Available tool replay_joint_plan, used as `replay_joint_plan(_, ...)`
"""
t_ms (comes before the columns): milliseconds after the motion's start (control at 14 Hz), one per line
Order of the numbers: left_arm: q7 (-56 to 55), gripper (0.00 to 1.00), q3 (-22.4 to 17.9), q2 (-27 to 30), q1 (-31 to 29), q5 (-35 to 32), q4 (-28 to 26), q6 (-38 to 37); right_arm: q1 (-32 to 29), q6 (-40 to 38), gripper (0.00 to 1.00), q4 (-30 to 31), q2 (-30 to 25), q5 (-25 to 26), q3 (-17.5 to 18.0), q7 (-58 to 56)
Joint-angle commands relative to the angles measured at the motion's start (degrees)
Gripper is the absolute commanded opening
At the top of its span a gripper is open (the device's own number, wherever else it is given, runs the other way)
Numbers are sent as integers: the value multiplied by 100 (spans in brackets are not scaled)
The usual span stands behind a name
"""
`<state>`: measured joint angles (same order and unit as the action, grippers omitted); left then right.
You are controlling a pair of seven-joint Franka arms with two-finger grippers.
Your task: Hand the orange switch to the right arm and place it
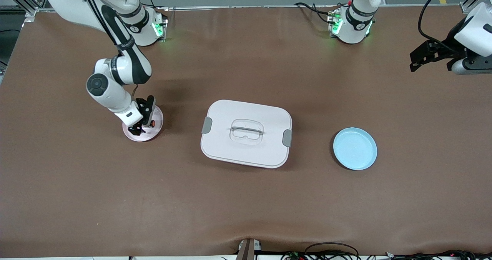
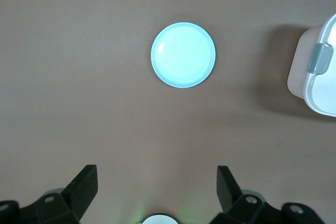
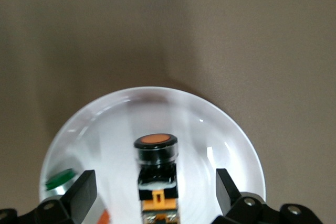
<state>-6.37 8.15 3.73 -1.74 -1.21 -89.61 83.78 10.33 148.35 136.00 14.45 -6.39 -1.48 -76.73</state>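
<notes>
Here the right gripper (image 1: 143, 122) sits low over the pink plate (image 1: 153, 133) at the right arm's end of the table, its fingers (image 3: 79, 192) spread wide with nothing clamped between them. Only the right wrist view shows the orange switch (image 3: 156, 169) clearly: it lies on the plate's inner surface, between the two spread fingers and clear of both, its orange cap pointing away from the wrist. In the front view the switch (image 1: 152, 124) is only a small orange spot beside the gripper, and the arm covers part of the plate. The right wrist view also shows a green-topped piece (image 3: 59, 180) on the plate near one finger; it is cut off at the frame edge.

The left gripper (image 1: 428, 56) hangs in the air at the left arm's end of the table, waiting, with its fingers (image 2: 84, 184) wide apart and empty. The left wrist view shows the blue plate (image 2: 183, 55) whole and one corner of the white lidded box (image 2: 317, 85). The front view shows that box (image 1: 246, 133) complete, standing between the two plates.
</notes>
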Motion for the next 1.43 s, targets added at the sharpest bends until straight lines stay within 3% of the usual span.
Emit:
replay_joint_plan(0, 101, 100, 2, 101, -46, 15, -83, -46, -75, -1138, 100, -160, -652, -205, 34, 604)
replay_joint_plan(357, 92, 100, 2, 92, -46, 15, -83, -46, -119, -3713, 100, -1600, -900, -39, -54, 2520)
replay_joint_plan(786, 101, 100, -33, 154, -55, 24, -66, -196, -163, -5832, 100, -3375, -900, 867, -81, 4649)
replay_joint_plan(1071, 101, 100, -42, 163, -46, 24, -66, -187, -346, -6660, 100, -4264, -891, 876, -89, 5167)
replay_joint_plan(1357, 101, 100, -42, 163, -55, 24, -66, -178, -706, -6950, 100, -4871, -874, 876, -89, 5265)
